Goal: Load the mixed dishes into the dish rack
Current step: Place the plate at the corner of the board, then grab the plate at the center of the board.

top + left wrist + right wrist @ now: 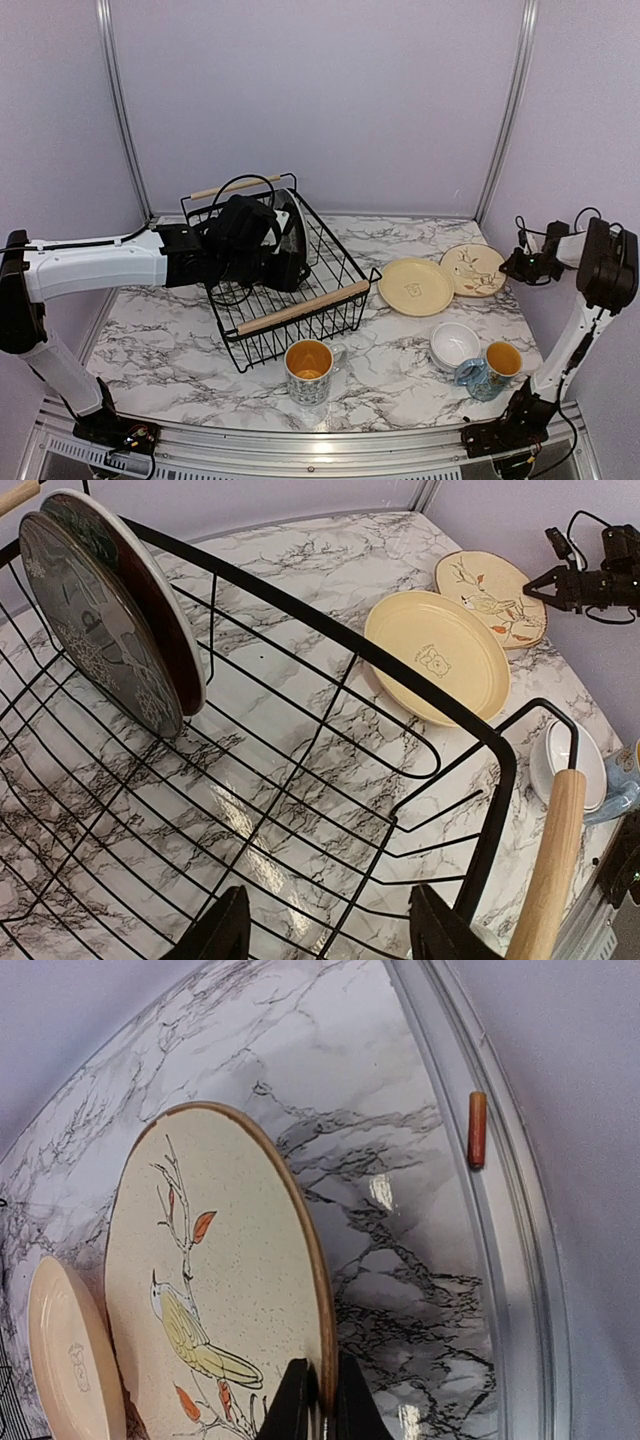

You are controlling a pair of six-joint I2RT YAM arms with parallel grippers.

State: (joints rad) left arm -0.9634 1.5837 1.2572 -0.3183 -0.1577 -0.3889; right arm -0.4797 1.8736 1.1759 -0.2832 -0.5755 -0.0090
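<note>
The black wire dish rack [300, 310] with wooden bar handles stands left of centre. A dark grey reindeer plate [95, 640] and a red plate [160, 600] stand on edge at its far end. My left gripper [335, 935] hangs open over the rack floor, holding nothing. My right gripper [322, 1405] is shut on the near rim of the tan bird plate [200, 1270], which lies at the back right [472, 270]. A pale yellow plate [415, 287] lies beside it. A white bowl [455, 343] and two mugs [309, 372] [492, 370] stand near the front.
A metal frame rail [500, 1260] runs along the table's right edge close to the bird plate, with a small orange-brown stick [477, 1130] lying on it. The rack's near wooden handle [550, 870] stands just right of my left fingers [445, 930].
</note>
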